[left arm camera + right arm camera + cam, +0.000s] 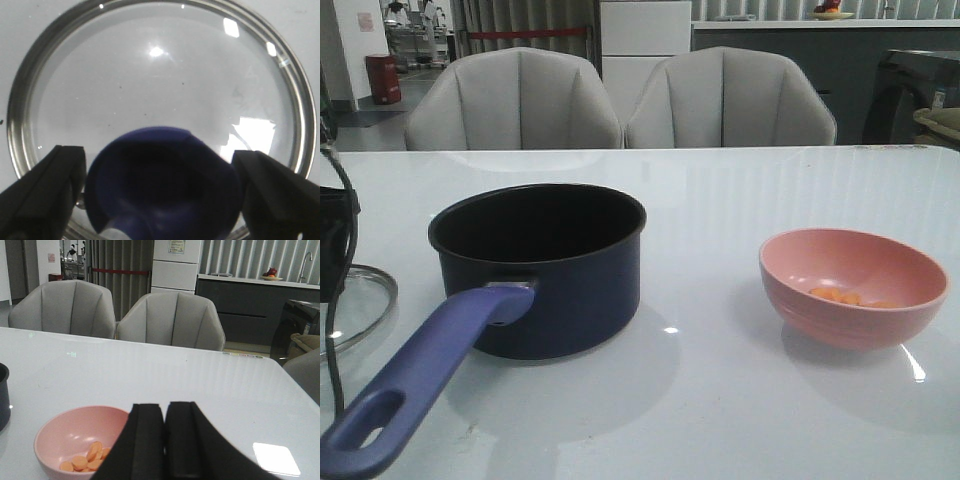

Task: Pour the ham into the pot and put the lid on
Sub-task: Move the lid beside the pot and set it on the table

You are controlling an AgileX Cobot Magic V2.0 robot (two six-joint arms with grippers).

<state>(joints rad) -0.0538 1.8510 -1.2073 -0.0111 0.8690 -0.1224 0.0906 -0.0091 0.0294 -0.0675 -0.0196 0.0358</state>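
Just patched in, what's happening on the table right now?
Nothing has been poured yet. The ham sits in the pink bowl, and the pot stands uncovered beside it with nothing visible inside. The lid lies flat on the table on the pot's left. The left tool is open, its fingers on either side of the lid's blue knob. The right tool is shut and holds nothing, near the bowl.

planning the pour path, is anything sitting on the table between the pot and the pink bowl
Nothing. In the front view, the stretch of table between the pot and the pink bowl is bare.
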